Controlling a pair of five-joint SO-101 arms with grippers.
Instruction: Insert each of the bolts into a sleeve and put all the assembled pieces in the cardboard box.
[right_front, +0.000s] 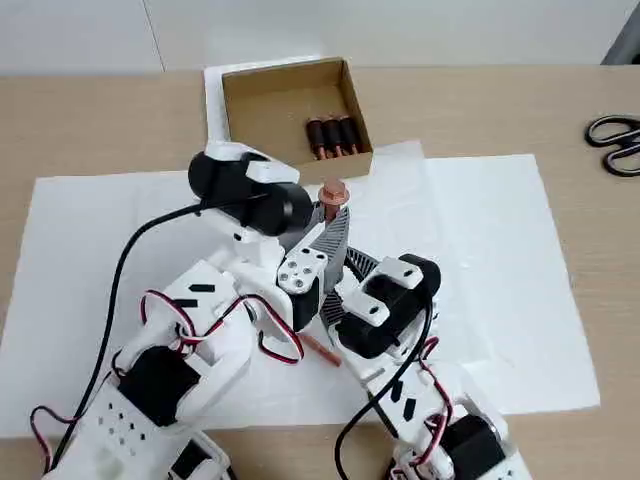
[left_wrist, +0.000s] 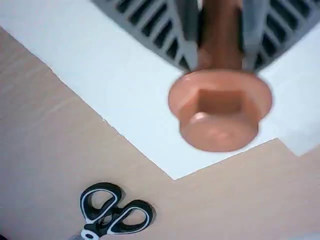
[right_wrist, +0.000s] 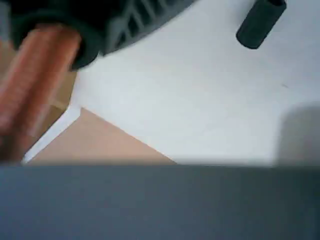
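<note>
My left gripper (right_front: 333, 212) is shut on a copper bolt (right_front: 333, 192) and holds it above the white paper, just in front of the cardboard box (right_front: 270, 120). In the left wrist view the bolt's hex head (left_wrist: 220, 110) sticks out past the grey fingers (left_wrist: 180, 30). My right gripper (right_front: 346, 265) sits close under the left one. It seems shut on a black sleeve (right_wrist: 65, 25), with a copper shaft (right_wrist: 35, 85) running into it. Three assembled pieces (right_front: 333, 137) lie in the box. A loose black sleeve (right_wrist: 260, 22) and another bolt (right_front: 320, 350) lie on the paper.
White paper (right_front: 480, 260) covers most of the wooden table. Scissors (right_front: 615, 143) lie at the far right edge and are also in the left wrist view (left_wrist: 115, 215). Both arms' bodies and cables crowd the front middle.
</note>
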